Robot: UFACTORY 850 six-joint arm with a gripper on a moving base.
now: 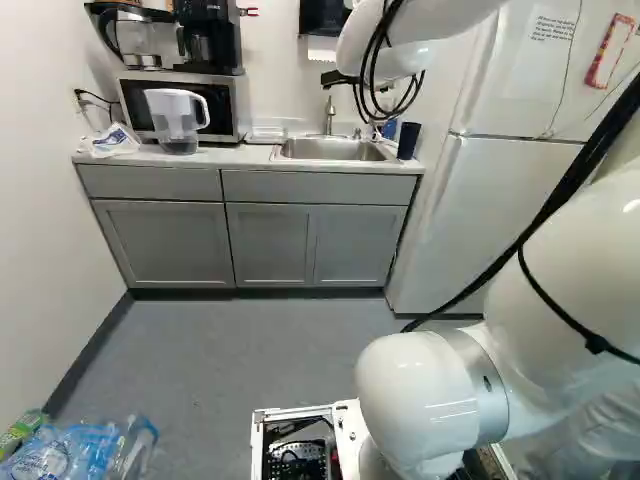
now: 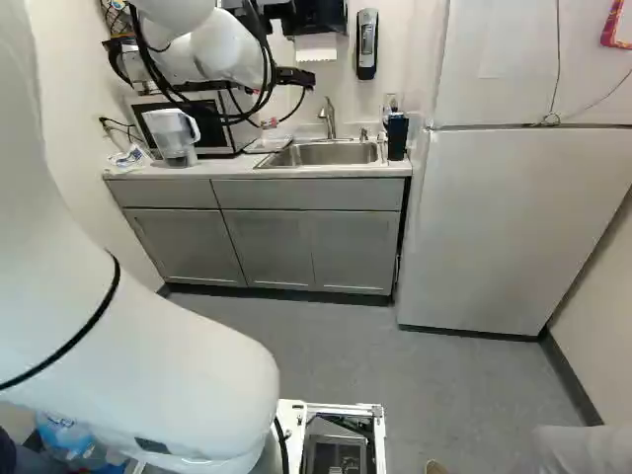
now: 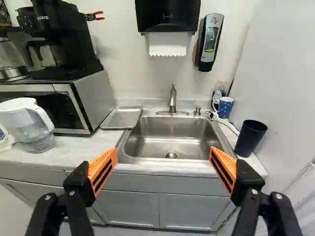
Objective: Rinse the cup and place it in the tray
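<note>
the fingers stand wide apart with nothing between them, facing the sink. the dark cup is on the counter, just beside the sink and close to the fridge. a dotted mug is behind it, so which one is meant i can't be sure; the dark cup looks likelier, being nearer and easier to reach.

going for it, the trouble is the narrow space by the fridge: a finger coming down on that side could scrape the door or land on the cup's rim and tip it, into the sink or off the counter's front. closing off-centre would shove it back into the mug. a white cord runs along the counter by the sink and could snag a low finger.

the faucet rises at the back of the sink, so a cup brought in too high or too fast would knock it. once wet, the cup may slip if held loosely.

the tray lies on the other side of the sink, near the microwave, whose corner leaves little room for a finger; a cup let go over the tray's raised edge could topple
</note>
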